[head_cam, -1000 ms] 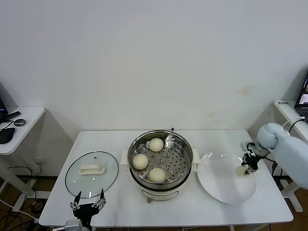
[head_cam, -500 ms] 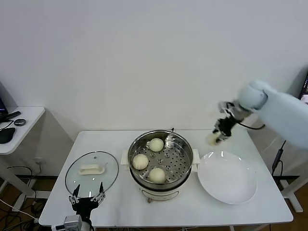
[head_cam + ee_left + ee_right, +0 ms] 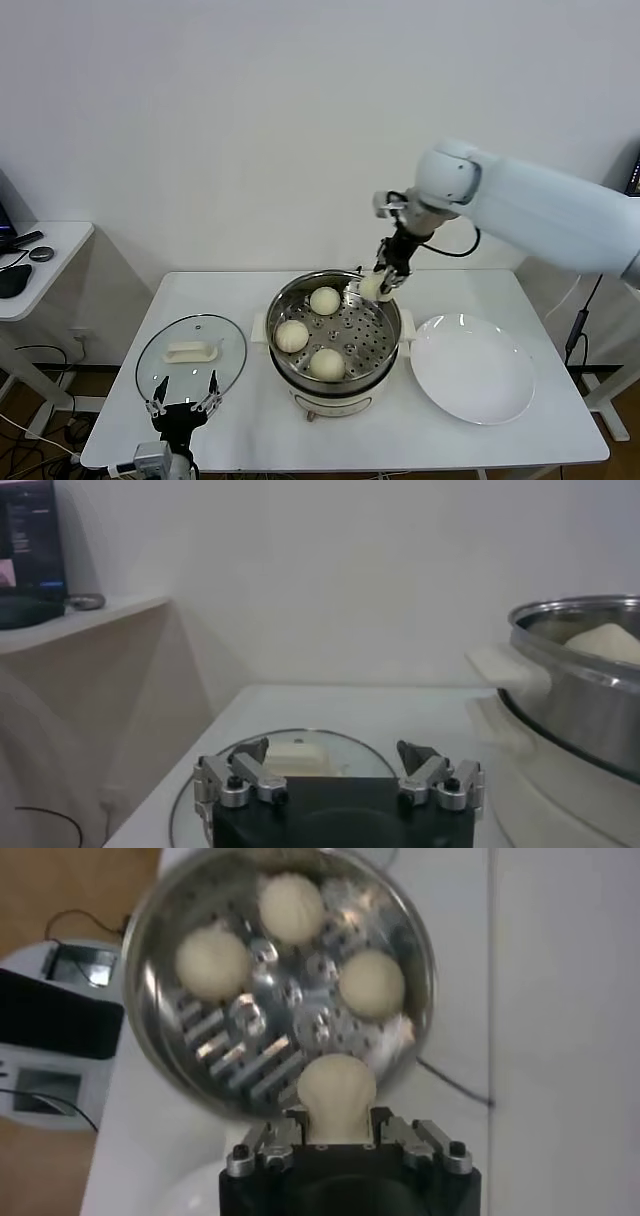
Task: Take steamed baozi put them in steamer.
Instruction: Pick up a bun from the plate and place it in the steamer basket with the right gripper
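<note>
The steamer [image 3: 290, 365] is a shiny steel pot with a perforated tray, standing mid-table. Three cream-white baozi lie inside it: one at the back [image 3: 324, 300], one on the left [image 3: 291, 335] and one at the front [image 3: 327, 363]. My right gripper [image 3: 377, 283] hangs over the steamer's back right rim, shut on a fourth baozi [image 3: 337, 1088] that bulges out between its fingers. The right wrist view looks down on the steamer [image 3: 160, 1078] and its three baozi. My left gripper [image 3: 182, 412] stays low at the table's front left, open and holding nothing.
A round glass lid [image 3: 191, 360] with a cream handle lies left of the steamer, just beyond my left gripper. A flat white plate [image 3: 471, 368] sits to the steamer's right. A side table [image 3: 45, 262] with dark items stands far left.
My right arm has carried the baozi from over the white plate up, back and leftward to above the steamer's back right rim. The left gripper has barely moved.
</note>
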`<state>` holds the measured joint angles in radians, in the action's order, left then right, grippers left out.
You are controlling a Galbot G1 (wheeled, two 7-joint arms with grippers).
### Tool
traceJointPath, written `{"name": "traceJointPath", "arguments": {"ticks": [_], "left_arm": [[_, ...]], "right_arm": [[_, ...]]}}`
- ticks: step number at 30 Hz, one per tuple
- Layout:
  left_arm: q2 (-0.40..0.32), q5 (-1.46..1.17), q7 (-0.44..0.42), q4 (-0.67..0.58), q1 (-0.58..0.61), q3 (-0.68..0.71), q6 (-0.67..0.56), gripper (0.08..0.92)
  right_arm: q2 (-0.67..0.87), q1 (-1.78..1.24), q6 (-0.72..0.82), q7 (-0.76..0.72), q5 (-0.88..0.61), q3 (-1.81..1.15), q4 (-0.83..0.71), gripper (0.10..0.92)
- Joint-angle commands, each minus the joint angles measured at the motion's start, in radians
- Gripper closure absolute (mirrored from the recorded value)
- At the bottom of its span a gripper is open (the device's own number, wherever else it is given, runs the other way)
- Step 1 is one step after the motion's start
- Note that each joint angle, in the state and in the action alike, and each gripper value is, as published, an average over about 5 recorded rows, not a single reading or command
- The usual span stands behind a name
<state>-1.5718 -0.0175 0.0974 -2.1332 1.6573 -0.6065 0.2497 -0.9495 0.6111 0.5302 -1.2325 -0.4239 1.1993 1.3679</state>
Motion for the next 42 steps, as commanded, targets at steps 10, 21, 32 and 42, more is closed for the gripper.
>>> {"name": "traceJointPath", "arguments": {"ticks": [10,21,32,42], "left_arm": [[0.004,-0.018,-0.004,-0.002,-0.018,-0.004,0.003,0.177],[0.008,-0.022,-0.005,0.001,-0.022,-0.005,0.004,0.177],[-0.003,-0.020,-0.012,0.007,-0.034,0.001,0.008,0.177],[-0.018,-0.017,-0.017,-0.016,-0.015,-0.002,0.005,0.177]], "right_arm": [[-0.126,-0.069,0.126,0.184,0.002,0.130,0.020,0.618],[-0.128,-0.090,0.138,0.184,0.050,0.124,0.016,0.618],[-0.073,-0.090,0.130,0.175,0.054,0.078,0.035,0.380],[0.083,-0.136,0.096,0.205,0.011,-0.260,0.067,0.204]]}}
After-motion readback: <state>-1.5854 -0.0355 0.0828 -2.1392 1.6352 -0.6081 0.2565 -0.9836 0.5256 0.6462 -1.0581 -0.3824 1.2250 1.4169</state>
